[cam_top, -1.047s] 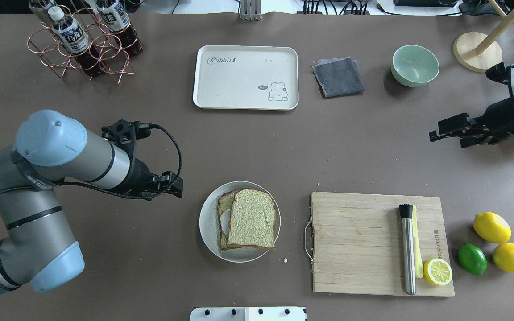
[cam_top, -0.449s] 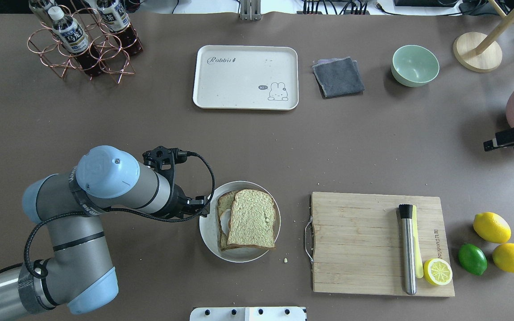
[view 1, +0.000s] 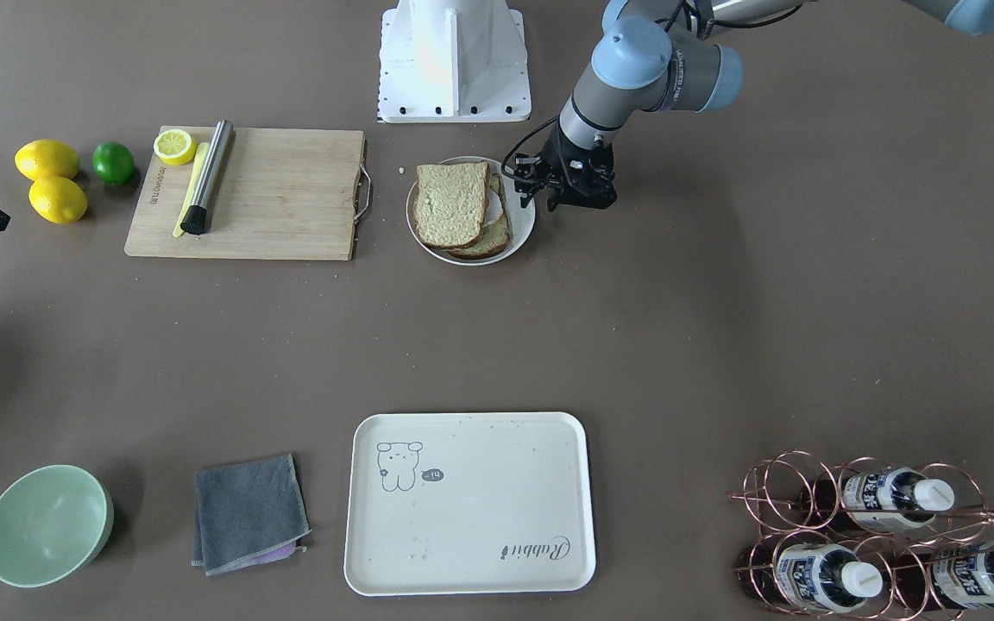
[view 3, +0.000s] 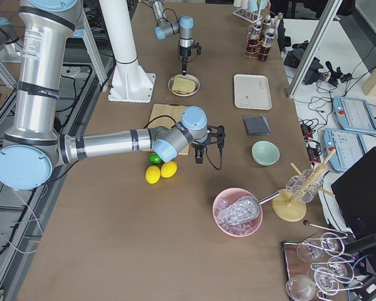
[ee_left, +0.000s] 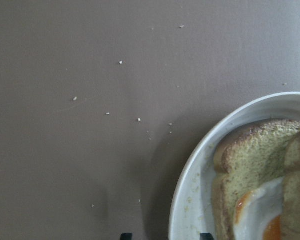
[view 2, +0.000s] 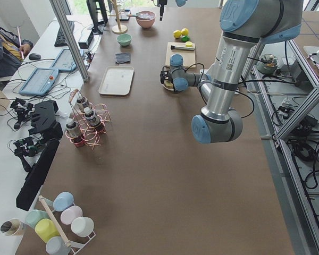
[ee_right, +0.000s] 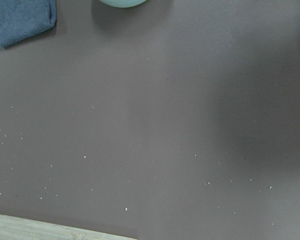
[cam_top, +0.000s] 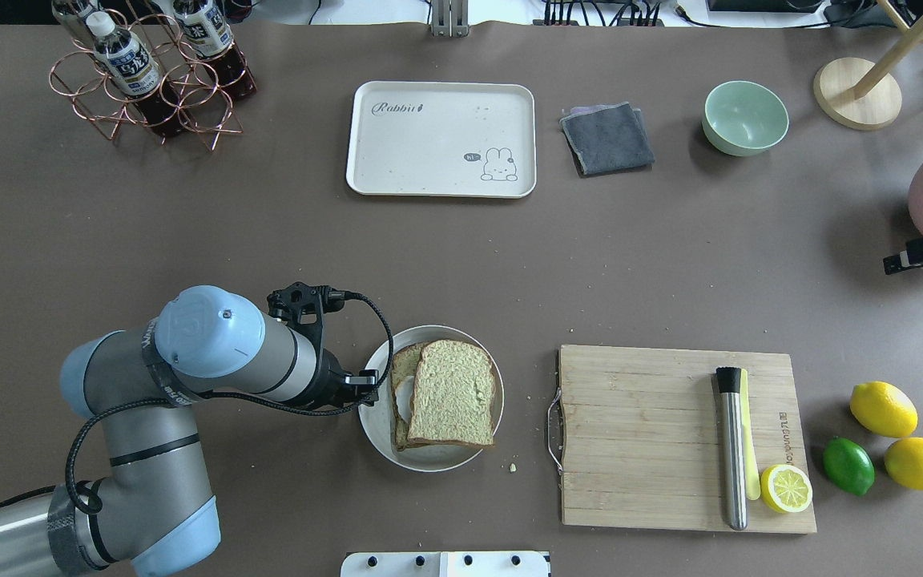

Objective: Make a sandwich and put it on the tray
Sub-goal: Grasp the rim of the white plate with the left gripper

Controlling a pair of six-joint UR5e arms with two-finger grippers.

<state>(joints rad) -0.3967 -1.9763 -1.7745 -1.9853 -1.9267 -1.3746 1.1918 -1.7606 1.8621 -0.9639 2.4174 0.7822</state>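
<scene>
Left claw (cam_top: 362, 385) parted, tips straddling plate (cam_top: 429, 462) rim; sandwich (cam_top: 447, 394) lies on plate just beside claw, apart.

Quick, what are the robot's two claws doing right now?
Left gripper: open, holding nothing, fingertips either side of the round white plate rim.
Right gripper: open, holding nothing, above the table.

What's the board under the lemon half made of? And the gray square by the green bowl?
The board looks like matte wood, maybe bamboo: tan strips with grain lines. The gray square looks like soft cloth: folded, fuzzy, floppy edges.
</scene>
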